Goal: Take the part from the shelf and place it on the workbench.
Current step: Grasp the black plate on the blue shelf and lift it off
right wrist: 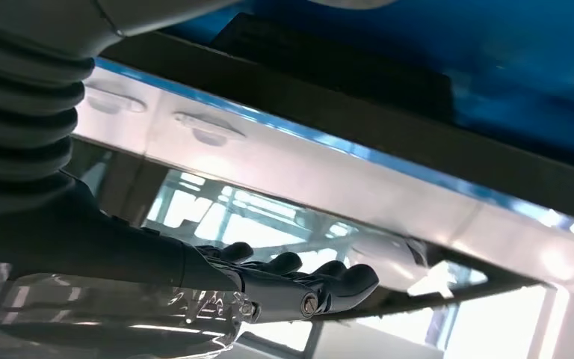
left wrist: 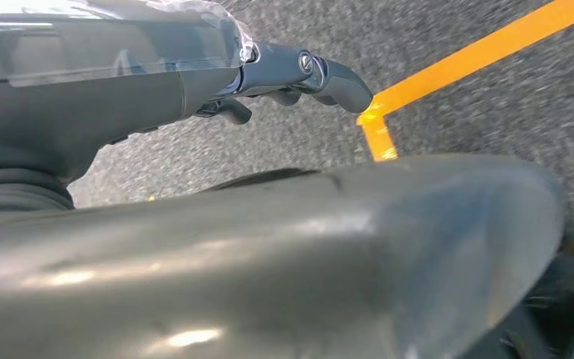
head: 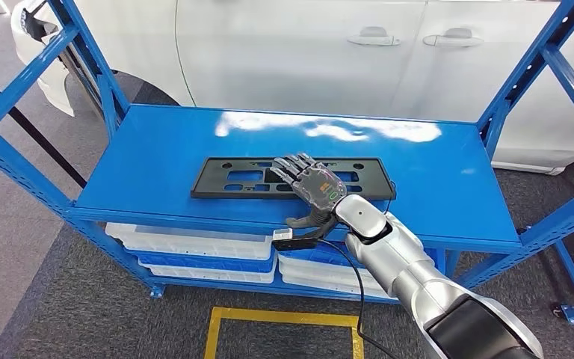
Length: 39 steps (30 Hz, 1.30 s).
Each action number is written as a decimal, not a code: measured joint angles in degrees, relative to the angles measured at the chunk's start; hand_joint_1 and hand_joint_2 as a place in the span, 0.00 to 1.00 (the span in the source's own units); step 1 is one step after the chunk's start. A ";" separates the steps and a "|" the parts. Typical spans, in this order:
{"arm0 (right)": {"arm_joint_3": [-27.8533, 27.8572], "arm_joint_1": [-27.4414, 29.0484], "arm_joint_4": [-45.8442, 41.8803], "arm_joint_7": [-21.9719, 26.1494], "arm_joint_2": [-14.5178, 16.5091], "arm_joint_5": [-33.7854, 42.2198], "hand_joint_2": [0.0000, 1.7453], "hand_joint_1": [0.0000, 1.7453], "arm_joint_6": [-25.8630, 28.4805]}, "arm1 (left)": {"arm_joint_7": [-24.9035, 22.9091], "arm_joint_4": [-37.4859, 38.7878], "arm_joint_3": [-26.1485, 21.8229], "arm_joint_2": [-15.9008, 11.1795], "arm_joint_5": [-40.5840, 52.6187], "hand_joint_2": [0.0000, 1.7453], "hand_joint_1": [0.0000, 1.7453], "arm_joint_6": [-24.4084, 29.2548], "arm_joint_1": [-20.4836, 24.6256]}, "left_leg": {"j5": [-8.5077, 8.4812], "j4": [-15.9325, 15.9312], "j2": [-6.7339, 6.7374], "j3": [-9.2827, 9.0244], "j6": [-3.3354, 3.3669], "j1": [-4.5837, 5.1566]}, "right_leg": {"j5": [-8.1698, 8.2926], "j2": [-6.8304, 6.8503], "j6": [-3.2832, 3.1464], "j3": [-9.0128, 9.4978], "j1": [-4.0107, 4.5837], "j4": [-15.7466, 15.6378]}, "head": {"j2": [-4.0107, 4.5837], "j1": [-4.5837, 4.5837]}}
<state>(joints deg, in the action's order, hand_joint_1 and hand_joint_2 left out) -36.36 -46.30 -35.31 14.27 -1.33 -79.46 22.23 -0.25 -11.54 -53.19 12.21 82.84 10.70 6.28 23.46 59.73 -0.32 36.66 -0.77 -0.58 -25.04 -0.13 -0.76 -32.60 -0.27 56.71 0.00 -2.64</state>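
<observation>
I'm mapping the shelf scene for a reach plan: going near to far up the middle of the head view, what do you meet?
Yellow floor marking → white bins → blue shelf front edge → black part under the right hand → white car.

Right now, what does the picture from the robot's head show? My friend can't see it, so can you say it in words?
The robot's right hand is above a flat black part on the top of a blue shelf. White bins sit on the level below, and a white car stands behind the shelf.
</observation>
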 joint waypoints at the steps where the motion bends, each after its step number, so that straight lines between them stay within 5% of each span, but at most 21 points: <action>1: -0.22 -0.49 1.17 -1.23 0.08 -0.48 1.00 0.00 -0.78 | -0.03 0.00 -0.01 0.00 -0.01 0.00 0.00 -0.03 0.03 | -0.83 -1.84 0.00 -0.56 0.36 0.14 | -0.21 0.00 0.32 -0.02 0.04 0.10 | 0.00 0.00; 5: -0.95 -2.23 5.37 -5.94 0.15 -2.52 1.00 0.00 -3.65 | -0.22 0.00 -0.03 -0.06 0.02 0.00 0.00 -0.04 -0.05 | -1.15 -2.51 -0.06 -0.91 1.79 0.20 | -1.23 0.01 1.68 -0.33 0.00 0.91 | 0.00 0.00; 7: -1.29 -3.35 7.23 -8.25 0.13 -3.55 1.00 0.09 -5.18 | -0.31 0.00 -0.03 -0.06 0.03 0.00 0.00 -0.05 0.11 | -1.12 -2.84 0.00 -1.29 2.34 0.07 | -3.70 0.01 2.15 -2.25 -0.13 5.15 | 0.00 0.00; 9: -1.61 -4.00 8.96 -10.75 0.09 -4.35 1.00 0.59 -6.56 | -0.48 0.00 -0.03 -0.07 0.04 0.00 0.00 -0.07 0.26 | -0.93 -2.83 0.02 -1.40 2.70 0.14 | -6.89 0.02 2.43 -6.27 -0.15 12.86 | 0.00 0.00; 11: -1.90 -4.46 10.35 -13.18 0.08 -5.02 1.00 1.00 -7.75 | -0.64 0.00 -0.03 -0.08 0.05 0.00 0.00 -0.08 0.22 | -0.77 -2.77 -0.01 -1.55 2.88 0.24 | -7.33 0.04 2.49 -8.74 -0.16 16.89 | 0.00 0.00; 12: -2.02 -4.74 10.90 -13.90 0.07 -5.25 1.00 1.00 -8.19 | -0.68 0.00 -0.03 -0.08 0.09 0.00 0.00 -0.09 0.19 | -0.71 -2.75 -0.07 -1.67 2.91 0.31 | -5.98 0.04 2.36 -8.33 -0.14 15.59 | 0.00 0.00; 14: -2.19 -5.30 11.74 -14.31 0.05 -5.38 1.00 1.00 -8.76 | -0.69 0.00 -0.03 -0.02 0.21 0.00 0.00 -0.14 0.19 | -0.61 -2.73 -0.17 -1.93 2.87 0.47 | -1.94 0.07 1.65 -4.70 0.06 7.69 | 0.00 0.00; 16: -2.26 -5.63 12.18 -13.77 0.04 -5.20 1.00 1.00 -8.73 | -0.56 0.00 -0.03 0.05 0.27 0.00 0.00 -0.22 0.24 | -0.51 -2.68 -0.25 -1.97 2.53 0.74 | 0.34 0.14 1.03 -1.74 0.35 1.36 | 0.00 0.00; 21: -2.34 -5.77 12.58 -11.83 0.11 -4.65 1.00 1.00 -6.94 | 0.53 0.00 0.00 0.05 0.37 0.00 0.00 -0.40 0.30 | 0.73 -1.30 -0.13 -1.48 1.01 0.83 | 1.23 0.14 0.07 -0.80 -0.01 -0.67 | 0.00 0.00; 24: -2.04 -5.44 12.54 -8.49 0.27 -2.12 1.00 1.00 -5.24 | 1.24 0.00 0.02 0.02 0.52 0.00 0.00 -0.08 0.22 | 6.21 8.83 -0.08 2.93 0.11 0.33 | 1.42 0.24 -0.23 -0.61 -0.22 -0.98 | 0.00 -0.01; 26: -0.97 -4.72 12.07 -3.17 0.45 2.77 1.00 1.00 -4.30 | 1.65 0.00 0.02 -0.03 0.51 0.00 0.00 0.13 0.14 | 7.66 13.84 -0.05 5.22 -0.36 -0.02 | 1.32 0.23 -0.22 -0.64 -0.20 -0.85 | 0.00 -0.02; 27: -0.02 -4.17 11.29 0.63 0.56 6.52 1.00 1.00 -4.48 | 1.75 0.00 0.02 -0.04 0.50 0.00 0.00 0.21 0.13 | 6.71 13.10 -0.04 4.81 -0.50 -0.16 | 1.22 0.18 -0.16 -0.61 -0.22 -0.72 | 0.00 -0.01; 29: 2.57 -2.84 8.08 9.18 0.79 16.14 1.00 1.00 -6.97 | 1.85 0.00 0.03 -0.07 0.45 0.00 0.00 0.37 0.18 | 2.83 5.78 0.04 1.24 -0.54 -0.40 | 0.84 0.04 0.12 -0.57 -0.26 -0.25 | 0.00 -0.02; 31: 5.78 -1.65 2.91 16.06 0.96 26.68 1.00 1.00 -11.61 | 1.91 0.00 0.09 -0.08 0.43 0.00 0.00 0.46 0.29 | 0.68 -0.57 0.04 -1.89 -0.08 -0.35 | 0.45 -0.14 0.62 -0.81 -0.06 0.34 | 0.00 -0.02; 36: 12.56 1.87 -14.21 22.64 0.75 54.87 1.00 1.00 -26.85 | 2.21 0.00 0.36 -0.06 0.85 0.00 0.00 0.80 0.30 | 0.58 -2.12 -0.15 -2.43 1.71 -0.23 | -0.65 -0.18 2.11 -1.36 -0.10 1.47 | 0.00 0.00; 39: 15.81 4.05 -24.12 22.62 0.23 68.29 1.00 1.00 -33.16 | 3.03 0.00 1.09 -0.04 1.83 0.00 0.00 1.62 0.36 | 0.43 -2.42 -0.13 -2.44 2.44 -0.29 | -5.82 -0.16 2.76 -5.77 -0.34 10.89 | 0.00 0.00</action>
<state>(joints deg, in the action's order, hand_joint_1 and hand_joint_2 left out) -20.56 -42.25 -59.43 36.89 -1.10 -11.16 -10.93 2.78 -11.54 -52.11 12.17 84.67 12.32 6.65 23.90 57.30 -0.46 34.22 1.67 -0.86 -30.86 -0.29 2.00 -38.36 -0.61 67.60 0.00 -2.64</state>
